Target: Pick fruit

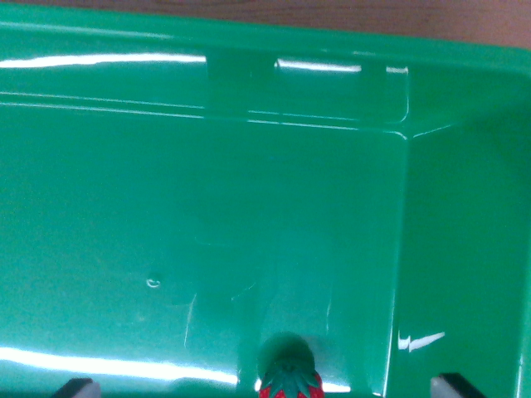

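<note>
One glossy green plastic bin (465, 207) fills the wrist view ahead of the gripper. One red strawberry with a green leafy cap (290, 381) shows between the gripper's fingers. Two dark fingertips (79, 387) show, one either side of the fruit.

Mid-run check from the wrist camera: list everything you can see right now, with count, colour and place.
bin: one, glossy green plastic, fills nearly the whole wrist view; floor, far wall and right wall visible.
strawberry: one, red with green leafy top, bottom centre edge of the view over the bin floor, partly cut off by the frame.
surface: brown strip, beyond the bin's far rim at the top of the view.
gripper: two dark fingertips at the bottom corners, set wide apart on either side of the strawberry, neither touching it.
</note>
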### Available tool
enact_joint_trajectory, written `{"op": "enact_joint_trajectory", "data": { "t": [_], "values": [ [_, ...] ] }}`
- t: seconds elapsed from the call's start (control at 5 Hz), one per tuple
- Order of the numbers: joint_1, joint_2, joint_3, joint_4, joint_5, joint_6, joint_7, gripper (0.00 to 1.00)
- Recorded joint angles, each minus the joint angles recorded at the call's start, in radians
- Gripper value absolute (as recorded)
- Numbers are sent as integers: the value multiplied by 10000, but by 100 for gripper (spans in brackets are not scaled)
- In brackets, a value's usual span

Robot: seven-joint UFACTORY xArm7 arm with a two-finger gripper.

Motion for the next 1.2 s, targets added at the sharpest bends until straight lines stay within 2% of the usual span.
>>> {"op": "enact_joint_trajectory", "data": {
  "t": [0.2, 0.6, 0.8, 1.2],
  "values": [
    [0, 0, 0, 0, 0, 0, 0, 0],
    [-88, 199, -95, -749, -18, -897, -151, 0],
    [-88, 199, -95, -749, -18, -897, -151, 0],
    [-170, 386, -184, -1452, -35, -1737, -292, 0]
  ]
}}
